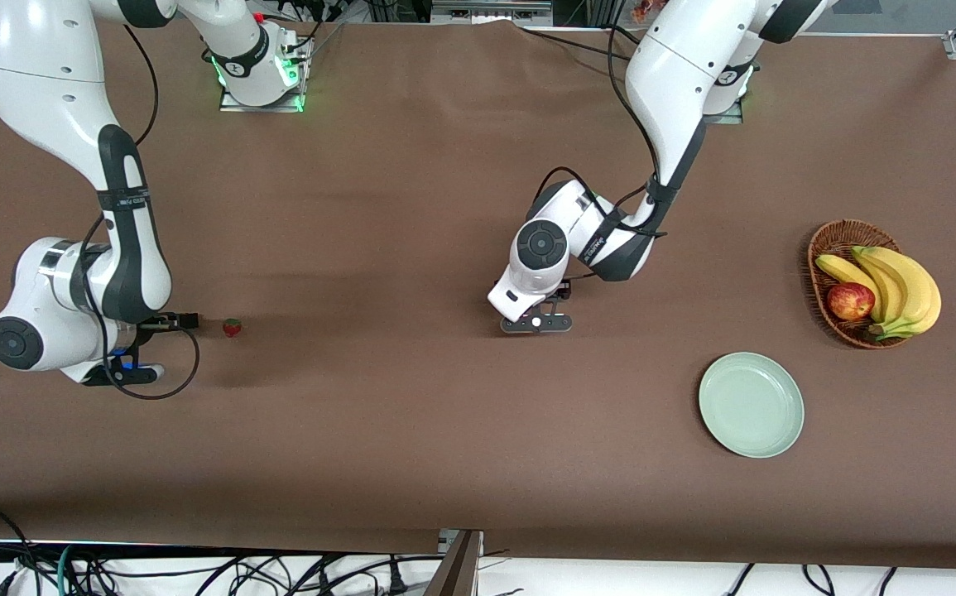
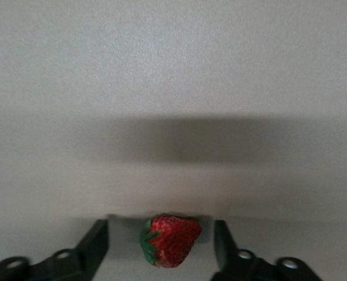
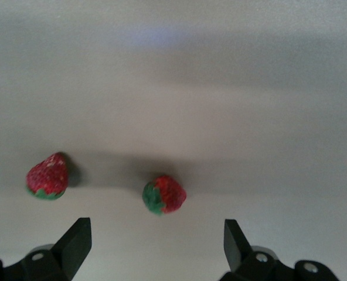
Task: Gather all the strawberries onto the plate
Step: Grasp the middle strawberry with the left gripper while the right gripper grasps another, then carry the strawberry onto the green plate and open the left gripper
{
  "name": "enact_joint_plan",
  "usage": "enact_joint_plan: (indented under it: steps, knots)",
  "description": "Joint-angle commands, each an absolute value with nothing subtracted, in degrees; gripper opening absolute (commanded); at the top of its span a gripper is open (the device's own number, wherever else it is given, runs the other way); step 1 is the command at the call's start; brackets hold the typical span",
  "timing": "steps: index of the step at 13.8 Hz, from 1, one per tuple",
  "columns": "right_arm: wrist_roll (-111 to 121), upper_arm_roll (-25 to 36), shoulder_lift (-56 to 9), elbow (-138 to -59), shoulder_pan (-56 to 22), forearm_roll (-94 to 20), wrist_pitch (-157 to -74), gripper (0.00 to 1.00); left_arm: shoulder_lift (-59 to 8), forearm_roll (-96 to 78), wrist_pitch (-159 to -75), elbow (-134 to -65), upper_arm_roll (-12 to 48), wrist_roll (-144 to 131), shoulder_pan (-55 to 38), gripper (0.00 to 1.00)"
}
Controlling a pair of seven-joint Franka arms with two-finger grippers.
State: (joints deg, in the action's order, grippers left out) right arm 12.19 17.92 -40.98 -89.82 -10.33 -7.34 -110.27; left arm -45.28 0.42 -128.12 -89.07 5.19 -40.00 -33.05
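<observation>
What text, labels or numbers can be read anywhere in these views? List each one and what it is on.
None can be read.
The left arm's dark wrist band carries light lettering, too small to read.
The right arm's dark band also bears a small marking, too blurred to read.
The plate, basket and strawberries carry no markings.

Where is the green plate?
The plate sits on the table toward the left arm's end, nearer the front camera than the basket of fruit, with nothing on it.

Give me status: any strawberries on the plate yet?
None done: the plate holds no berries. In hand: left gripper is low over the table, jaws open around one strawberry, not closed. Right gripper is open, above two strawberries. One shows beside the right arm in the front view. All three remain.
</observation>
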Motion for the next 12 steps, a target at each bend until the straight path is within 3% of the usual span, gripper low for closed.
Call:
enact_joint_plan:
  steps: [1,3,6,9,10,12]
  knots:
    - [14.5,17.8,-38.9,-93.8,-10.3,-8.2,-113.8,1.0,-45.5,2.2,-128.0,-89.2,4.8,-40.3,-33.5,0.26]
    - [15.0,17.8,-38.9,-95.4,-10.3,-8.2,-117.7,1.0,-45.5,2.2,-127.8,-89.2,4.8,-40.3,-33.4,0.16]
    - [15.4,17.8,-39.0,-96.5,-10.3,-8.2,-119.9,0.99,-44.1,2.2,-124.4,-88.3,4.7,-39.1,-32.6,0.17]
    - [15.3,17.7,-38.9,-99.5,-10.4,-8.3,-124.8,0.98,-37.9,2.2,-117.4,-88.2,2.8,-35.4,-29.6,0.17]
    - [15.4,17.7,-38.9,-99.7,-10.3,-8.3,-124.9,0.94,-36.6,2.2,-115.6,-88.1,2.8,-31.8,-27.5,0.17]
    - [15.3,17.6,-38.8,-99.8,-10.4,-8.3,-124.6,0.71,-35.6,2.2,-112.5,-87.6,2.8,-21.9,-22.2,0.2]
